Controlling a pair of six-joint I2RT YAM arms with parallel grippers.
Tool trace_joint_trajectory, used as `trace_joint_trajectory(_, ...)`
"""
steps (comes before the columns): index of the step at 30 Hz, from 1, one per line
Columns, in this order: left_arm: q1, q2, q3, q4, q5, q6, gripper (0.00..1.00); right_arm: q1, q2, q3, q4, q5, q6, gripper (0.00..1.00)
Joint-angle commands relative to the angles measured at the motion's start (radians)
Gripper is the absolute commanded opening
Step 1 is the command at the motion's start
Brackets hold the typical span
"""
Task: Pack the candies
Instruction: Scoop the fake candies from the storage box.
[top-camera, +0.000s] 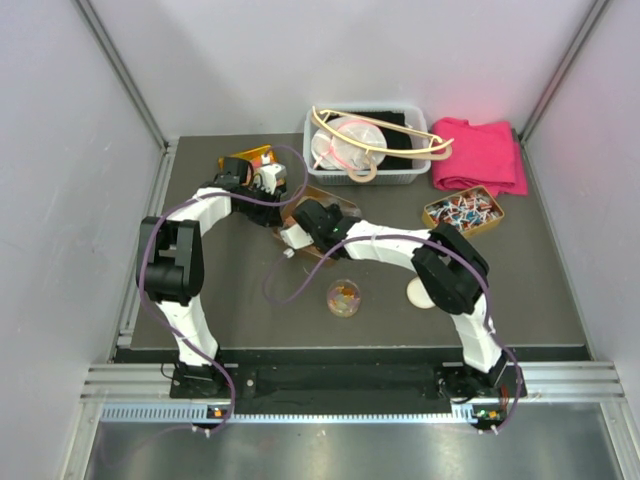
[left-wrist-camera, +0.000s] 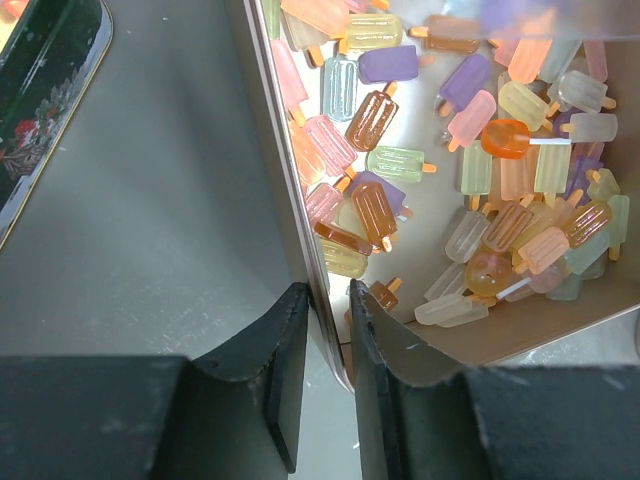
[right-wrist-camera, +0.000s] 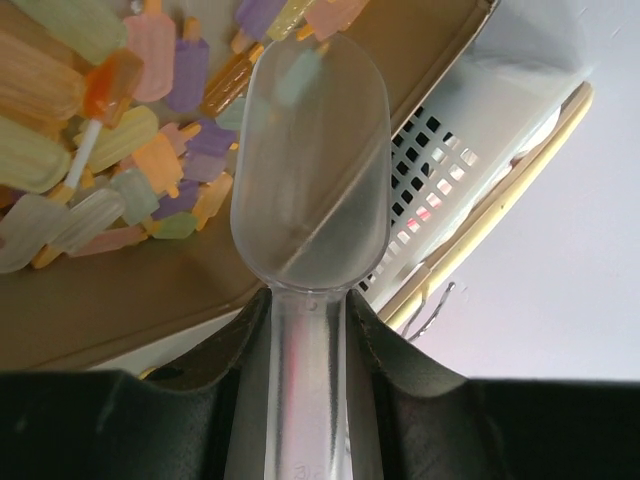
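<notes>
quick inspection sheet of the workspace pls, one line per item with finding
surface: dark table, no spills seen
job's things: candies piled in open tray; a few in clear cup, white lid beside it; scoop looks empty
clutter: basket with hangers, pink cloth, tin of wrapped sweets
grippers: left gripper closing on tray wall; right gripper shut on scoop handle
cables: purple cables along both arms, one loop near cup
surroundings: white enclosure walls, metal rail at near edge
</notes>
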Motion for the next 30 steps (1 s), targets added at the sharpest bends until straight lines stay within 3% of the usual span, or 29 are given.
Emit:
trace_joint_trajectory(1,-0.012,-0.047,0.004,0.035,0.013,0.003,0.28,0.017,-0.081,-0.07,-0.13,-0.175,0.002,0.0)
trace_joint_trajectory(10,-0.014,-0.033,0.032,0.02,0.01,-0.005,0.23,0.021,-0.115,-0.096,-0.239,-0.303,0.011,0.0)
trace_joint_trajectory(12,-0.017,-0.03,0.04,0.017,0.012,-0.006,0.16,0.021,-0.101,-0.097,-0.229,-0.315,0.008,0.0)
trace_joint_trajectory(30,-0.032,-0.007,0.081,-0.017,0.022,0.012,0.0,0.041,0.002,-0.09,-0.201,-0.442,0.011,0.0)
